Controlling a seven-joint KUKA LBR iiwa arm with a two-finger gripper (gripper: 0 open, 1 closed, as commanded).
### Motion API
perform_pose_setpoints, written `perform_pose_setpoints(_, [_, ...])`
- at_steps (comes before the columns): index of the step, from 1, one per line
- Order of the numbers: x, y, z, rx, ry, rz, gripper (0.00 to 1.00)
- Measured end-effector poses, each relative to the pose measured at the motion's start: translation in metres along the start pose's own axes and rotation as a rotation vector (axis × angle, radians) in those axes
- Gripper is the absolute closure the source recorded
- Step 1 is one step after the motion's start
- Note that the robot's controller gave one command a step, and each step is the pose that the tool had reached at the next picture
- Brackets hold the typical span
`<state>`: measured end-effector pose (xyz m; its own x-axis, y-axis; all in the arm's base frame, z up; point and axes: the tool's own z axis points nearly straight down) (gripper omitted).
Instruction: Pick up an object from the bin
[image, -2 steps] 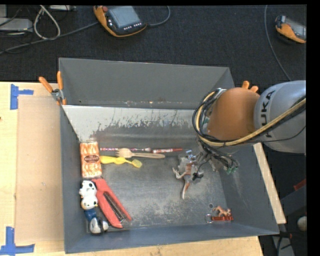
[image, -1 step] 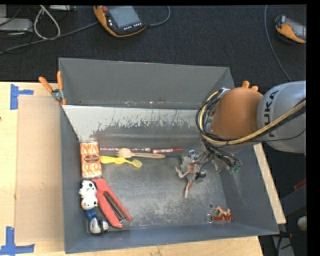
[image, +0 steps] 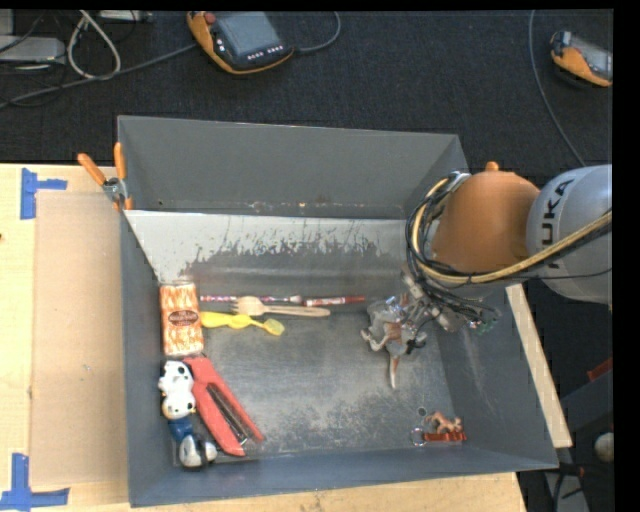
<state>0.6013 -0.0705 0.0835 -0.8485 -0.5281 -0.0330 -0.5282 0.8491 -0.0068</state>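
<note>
My gripper (image: 397, 328) hangs over the right middle of the bin floor, below the orange wrist cover. A thin brownish piece (image: 392, 373) points down from it toward the floor; I cannot tell whether it belongs to the gripper or is a loose thing. The nearest loose thing is a small orange-red object (image: 441, 430) by the front right corner, apart from the gripper. A pale wooden spoon (image: 288, 309) and a thin red-and-white stick (image: 300, 299) lie to the gripper's left along the back of the floor.
A yellow plastic spoon (image: 240, 321) and an orange-and-white packet (image: 181, 319) lie at the left wall. A red-handled tool (image: 226, 405) and a white-and-black toy figure (image: 177, 392) on blue sit in the front left corner.
</note>
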Motion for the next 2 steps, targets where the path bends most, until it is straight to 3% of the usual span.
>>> perform_pose_setpoints(1, [0.05, -0.0025, 0.0029, 0.012, -0.019, -0.057, 1.0])
perform_pose_setpoints(2, [0.0513, -0.0047, 0.0035, 0.008, -0.013, -0.104, 1.0])
